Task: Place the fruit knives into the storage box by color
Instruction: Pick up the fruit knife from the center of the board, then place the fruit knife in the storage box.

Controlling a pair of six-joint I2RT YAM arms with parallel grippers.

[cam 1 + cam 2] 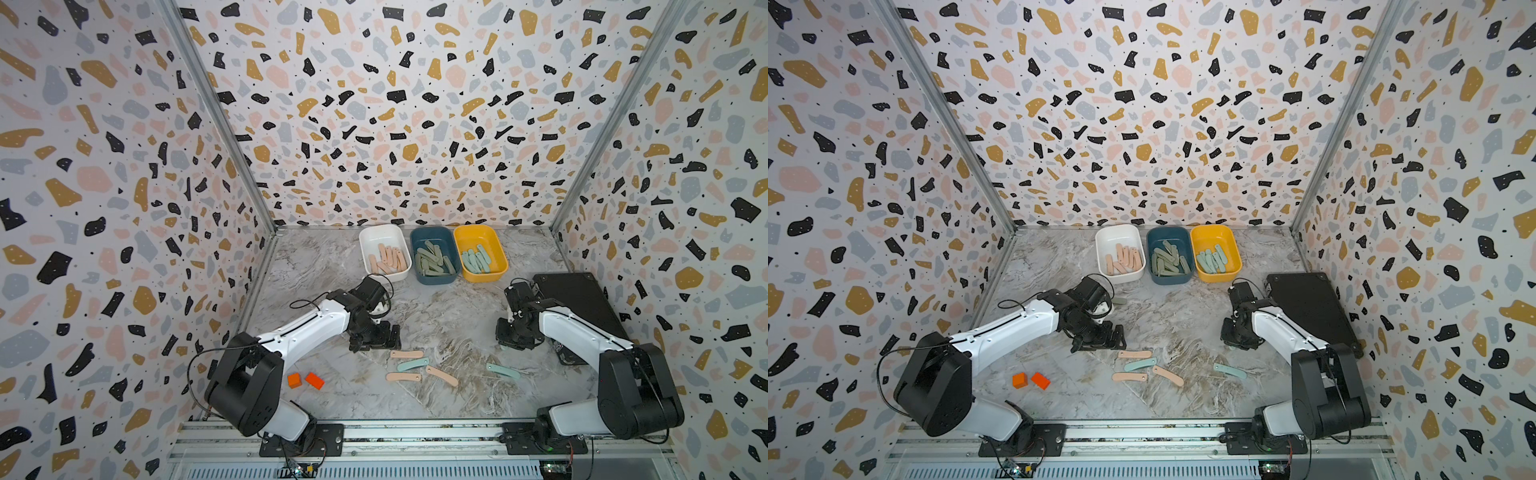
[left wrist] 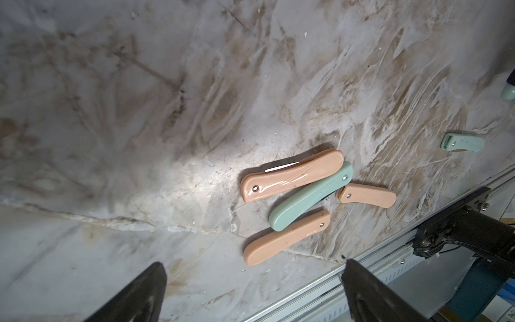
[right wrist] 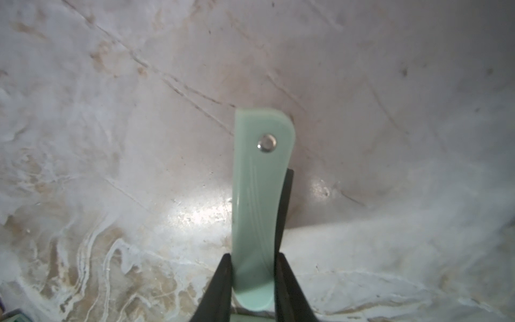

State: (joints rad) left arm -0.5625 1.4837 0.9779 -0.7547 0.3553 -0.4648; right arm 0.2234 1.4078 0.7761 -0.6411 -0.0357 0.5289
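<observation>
Three peach-pink fruit knives [image 1: 406, 354] [image 1: 403, 377] [image 1: 441, 375] and a mint teal one [image 1: 412, 365] lie together on the marble table, with another teal knife [image 1: 503, 370] to their right. My left gripper [image 2: 253, 263] hangs open just behind this cluster [image 2: 292, 174], with nothing between its fingers. My right gripper [image 3: 253, 256] is shut on a mint teal knife [image 3: 262, 178] and holds it above the table. At the back stand the storage boxes: white [image 1: 390, 276] with pink knives, dark blue [image 1: 436, 281] with sage green ones, yellow [image 1: 486, 276] with teal ones.
Two small orange blocks [image 1: 294, 380] [image 1: 314, 380] sit near the left arm's base. A black flat pad [image 1: 582, 303] lies at the right, behind the right arm. An aluminium rail [image 1: 415, 432] runs along the front edge.
</observation>
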